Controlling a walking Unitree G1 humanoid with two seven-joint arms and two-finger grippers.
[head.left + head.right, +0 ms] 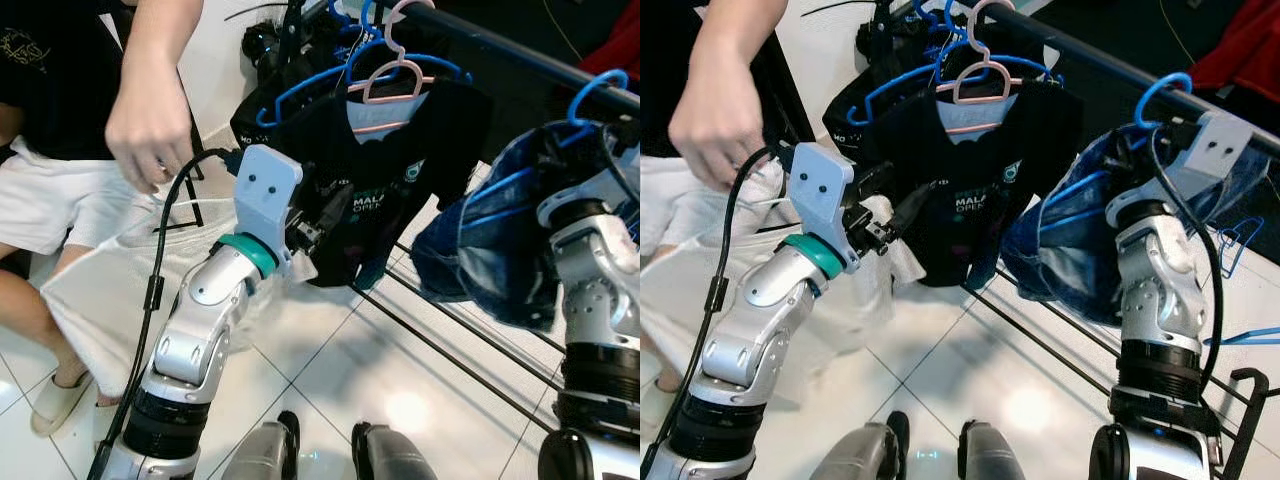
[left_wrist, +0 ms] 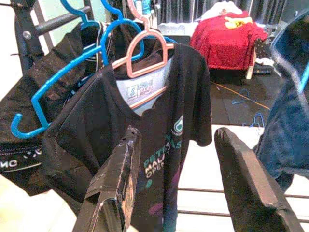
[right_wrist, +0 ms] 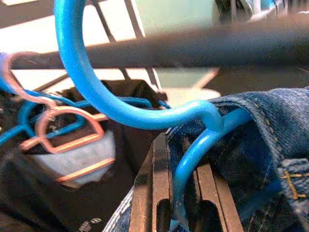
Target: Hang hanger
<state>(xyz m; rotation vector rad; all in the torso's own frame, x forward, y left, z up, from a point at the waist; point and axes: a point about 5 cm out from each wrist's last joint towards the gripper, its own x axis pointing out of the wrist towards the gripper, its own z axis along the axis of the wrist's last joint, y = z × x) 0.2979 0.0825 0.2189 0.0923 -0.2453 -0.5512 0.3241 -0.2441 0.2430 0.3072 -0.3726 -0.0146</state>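
Note:
A blue hanger (image 3: 145, 116) carries a denim garment (image 1: 1070, 250). My right gripper (image 3: 181, 203) is shut on the hanger's neck just below the hook. The hook (image 1: 1160, 92) curls around the dark rail (image 1: 1090, 50), and the wrist view shows the rail (image 3: 203, 46) passing inside its curve. My left gripper (image 2: 176, 188) is open and holds nothing. It points at a black T-shirt (image 2: 159, 125) that hangs on a pink hanger (image 1: 395, 75). In the eye views the left gripper (image 1: 888, 212) sits just left of that shirt.
A person sits at the left, one hand (image 1: 150, 130) above my left arm, with a white cloth (image 1: 100, 290) below it. More blue hangers (image 1: 300, 90) and dark clothes crowd the rail's left end. The rack's lower bars (image 1: 450, 350) cross the tiled floor.

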